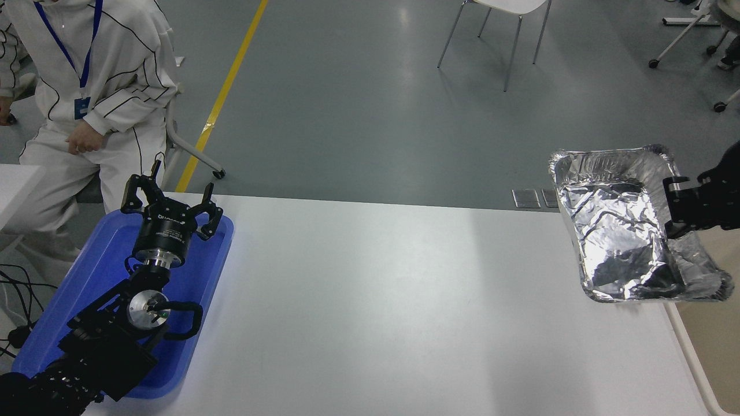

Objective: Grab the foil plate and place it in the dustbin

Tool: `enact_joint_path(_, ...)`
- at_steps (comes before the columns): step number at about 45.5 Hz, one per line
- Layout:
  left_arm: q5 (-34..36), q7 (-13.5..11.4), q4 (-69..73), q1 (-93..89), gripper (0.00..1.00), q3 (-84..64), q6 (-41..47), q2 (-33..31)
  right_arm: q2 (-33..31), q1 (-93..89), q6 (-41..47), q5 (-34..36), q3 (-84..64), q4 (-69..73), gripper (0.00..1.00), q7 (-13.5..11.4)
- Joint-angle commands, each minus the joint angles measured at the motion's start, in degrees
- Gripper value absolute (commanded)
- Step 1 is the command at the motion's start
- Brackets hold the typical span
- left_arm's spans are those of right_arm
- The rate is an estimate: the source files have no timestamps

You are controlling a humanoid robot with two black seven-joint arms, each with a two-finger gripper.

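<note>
Grey floor is seen beyond a white table (376, 300), which serves as the landmark for everything else. Past the table's far left corner, a person in a white suit (98, 98) with a blue lanyard is seated, one hand resting on a thigh. A yellow line (222, 98) is painted on the floor behind the table's far edge, towards the left. On the table's left end a blue tray (69, 312) is laid, and above it the left arm is parked, its left gripper (171, 205) held over the tray's far part with the fingers spread wide and nothing between them. The middle of the table is seen as plain white surface. Well behind the table, a white chair (497, 34) with thin metal legs is placed on the floor. At the table's right end, the foil plate (621, 231) is held up in the air, tilted, with its near rim over the table's right edge and its far rim out past the table's far edge. Its right rim is clamped by the right gripper (673, 211), which is brought in from the right edge of the view. Just right of the table, below the plate, a strip of the beige dustbin (714, 346) is visible, its pale rim running beside the table's edge.
</note>
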Motion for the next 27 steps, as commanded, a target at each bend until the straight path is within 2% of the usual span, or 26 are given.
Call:
enact_joint_path(1,0.0,0.0,0.0,0.0,1.00,-0.1,0.0,0.0,-3.7,0.2,0.0,-0.8,-5.0,-0.3,0.00,-0.1)
enact_joint_path(11,0.0,0.0,0.0,0.0,1.00,-0.1,0.0,0.0,-8.8,0.1,0.0,-3.2,-8.2,-2.8,0.00,-0.1)
enact_joint_path(19,0.0,0.0,0.0,0.0,1.00,0.0,0.0,0.0,-17.6,-1.0,0.0,-8.3,-7.6,-7.6,0.00,-0.1)
enact_joint_path(27,0.0,0.0,0.0,0.0,1.00,-0.1,0.0,0.0,-22.3,-4.4,0.0,-10.3,-7.2,-13.3,0.00,-0.1)
